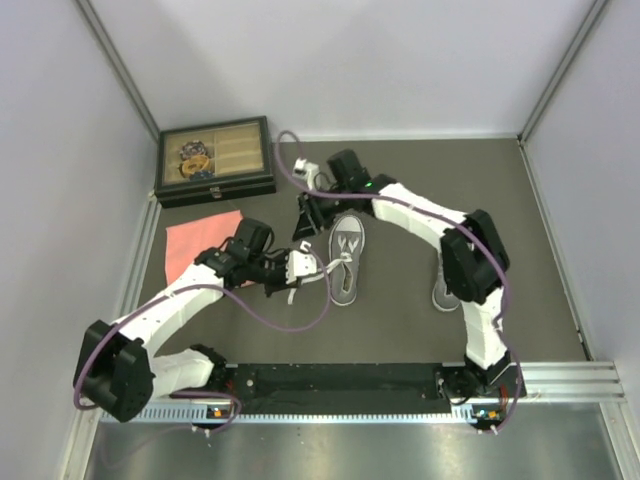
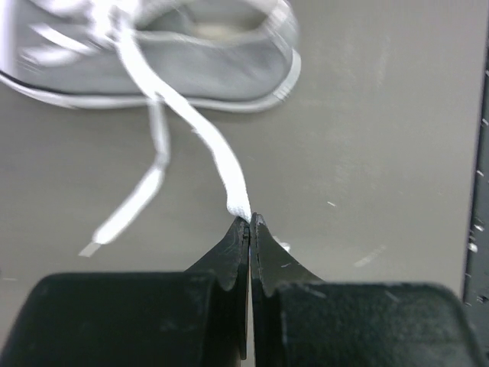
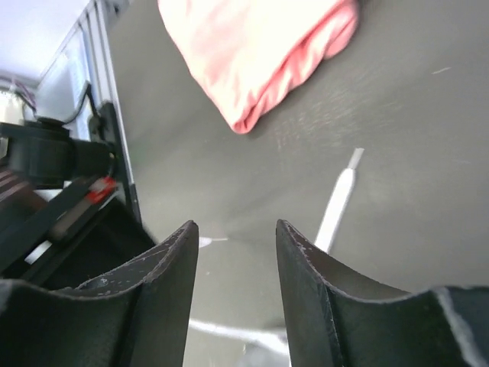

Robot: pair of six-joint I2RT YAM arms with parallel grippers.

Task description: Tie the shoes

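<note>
Shut tight, the left claw pinches the end of one white lace between its tips. That lace runs from the claw off to the right, to the grey shoe in the middle of the table. The shoe lies with its long way going from near to far. The left claw sits just beside it, on its left.

The right claw is open, with nothing between its two fingers. It hangs by the far left corner of the same shoe.

The loose lace lies flat on the table, and its tip points toward the pink cloth farther left. From the right claw, it is close by but a little off to one side, not between the fingers.

I think the right claw is the one to get it, since the left claw is busy. It would have to go down and set its fingers across the lace, not along it.

The second shoe lies to the right, partly hidden behind the right arm and well apart from both claws. I see no bow on either shoe.
</note>
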